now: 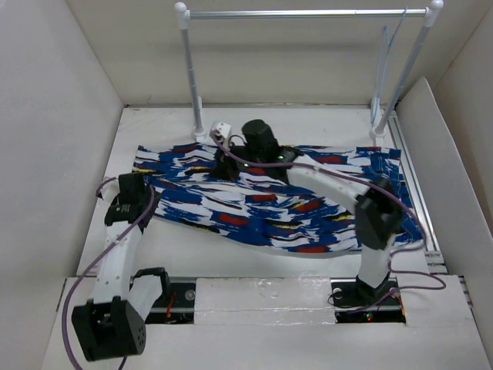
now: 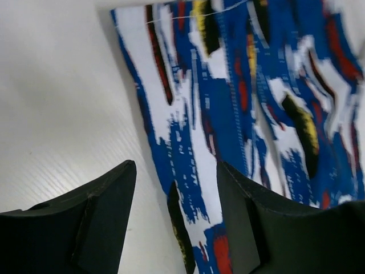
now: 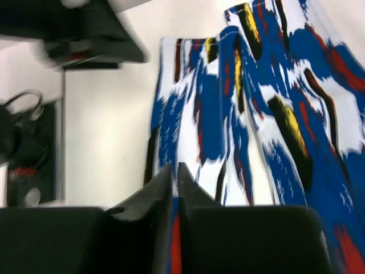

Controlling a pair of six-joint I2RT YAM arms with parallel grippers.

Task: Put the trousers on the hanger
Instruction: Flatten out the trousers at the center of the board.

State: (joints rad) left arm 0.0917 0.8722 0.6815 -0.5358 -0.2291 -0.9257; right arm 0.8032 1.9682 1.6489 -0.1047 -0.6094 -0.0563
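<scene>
Bright blue cloth streaked with white, red, black and yellow fills the middle of the table: the trousers lie spread flat from the left of the frame to the right, not yet near the wire they are meant for. The hanger, thin and pale blue-grey, hangs at the upper right from the rail rack, well apart from the garment. The right gripper reaches across to the far edge of the cloth, upper centre. In its wrist view the fingertips are pressed almost together with a sliver of red and blue showing between them, but they are not clamped on a fold of the trousers. That looks like an empty gripper shut above the fabric. The left gripper sits over the left end of the garment. Its wrist view shows the two fingers spread wide, with the patterned hem running between them and bare white table on one side. It seems poised to take that edge, though nothing is gripped. By count there is one pair of trousers, one hanger, one rack on two white posts and two arms, both empty. The work judged from here is early: cloth must be raised and carried to the upper right before it can be draped.
</scene>
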